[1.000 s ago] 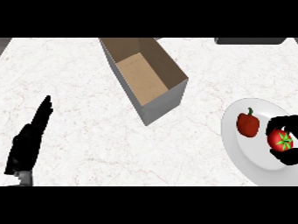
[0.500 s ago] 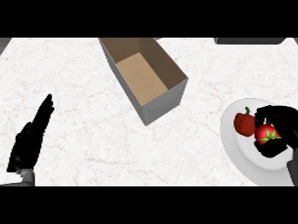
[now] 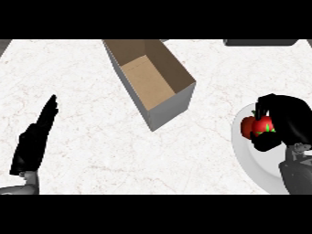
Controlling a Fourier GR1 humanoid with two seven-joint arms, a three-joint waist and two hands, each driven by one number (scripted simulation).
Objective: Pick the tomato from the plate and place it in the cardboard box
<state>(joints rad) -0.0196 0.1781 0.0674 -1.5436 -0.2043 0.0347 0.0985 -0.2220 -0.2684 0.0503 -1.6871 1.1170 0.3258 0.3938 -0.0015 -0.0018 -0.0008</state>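
The tomato (image 3: 258, 125) sits at the right of the scene, red with a bit of green at its stem, over the far left part of the white plate (image 3: 251, 157); whether it rests on the plate or is raised clear of it cannot be told. In the head view there seem to be two red lobes side by side there, so a second red fruit may lie against it, but the hand hides too much to be sure. The right hand (image 3: 290, 122) is curled over and around the tomato, its black fingers arching down on the far side and its thumb coming in on the near side, so that the fruit shows only in the gap between them. The grey right forearm (image 3: 303, 176) comes up from the lower right edge across the near part of the plate. To the left of the plate, and apart from it, stands the cardboard box (image 3: 151, 80), open at the top, long and set at a slant, with brown inner walls and floor and a grey outer side facing near. It holds nothing that can be seen. All of this rests on the white marbled counter (image 3: 90, 91). Well apart at the near left, the left hand (image 3: 33, 141) rests with its fingers straight and together, pointing away, holding nothing.
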